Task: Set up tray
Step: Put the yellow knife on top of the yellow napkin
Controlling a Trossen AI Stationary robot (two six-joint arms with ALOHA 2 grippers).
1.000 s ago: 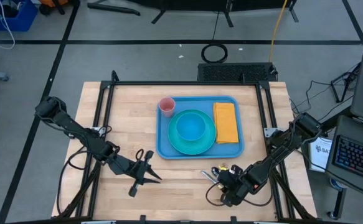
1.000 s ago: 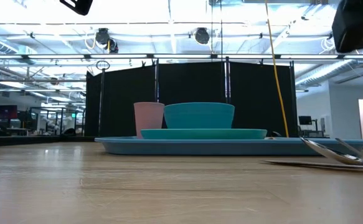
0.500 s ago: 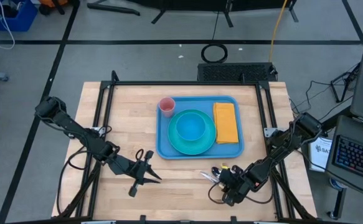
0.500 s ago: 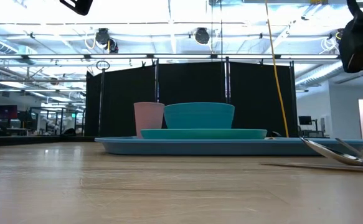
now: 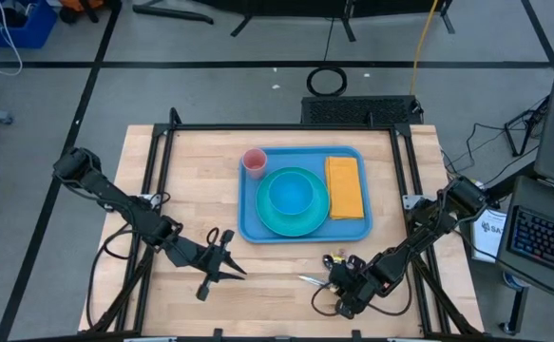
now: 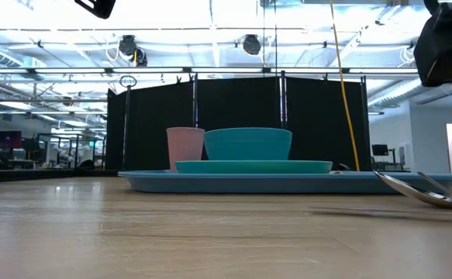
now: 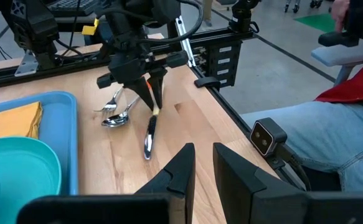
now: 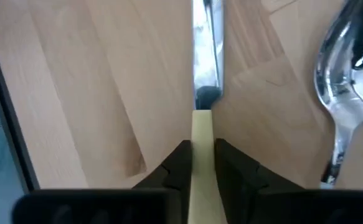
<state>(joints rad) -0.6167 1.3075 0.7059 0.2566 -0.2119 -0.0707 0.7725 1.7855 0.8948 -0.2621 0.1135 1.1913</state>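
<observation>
the tray (image 5: 250,199) lies mid-table. near its front edge, the right gripper (image 7: 151,93) pinches a knife (image 7: 149,135) by its pale handle, beside a spoon (image 7: 116,119). the left gripper (image 5: 227,264) waits front-left of the tray, fingers slightly apart, empty.

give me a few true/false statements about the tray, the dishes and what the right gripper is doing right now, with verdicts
1. The right gripper is shut on a knife's pale handle. True.
2. The pink cup stands off the tray, on the bare wood. False: it stands in a corner of the tray, beside the turquoise plate.
3. A bowl sits on the turquoise plate. True.
4. The yellow napkin lies under the plate. False: it lies beside the plate, on the tray.
5. The left gripper holds the spoon. False: its fingers are open and empty, and the spoon lies on the table near the right gripper.
</observation>
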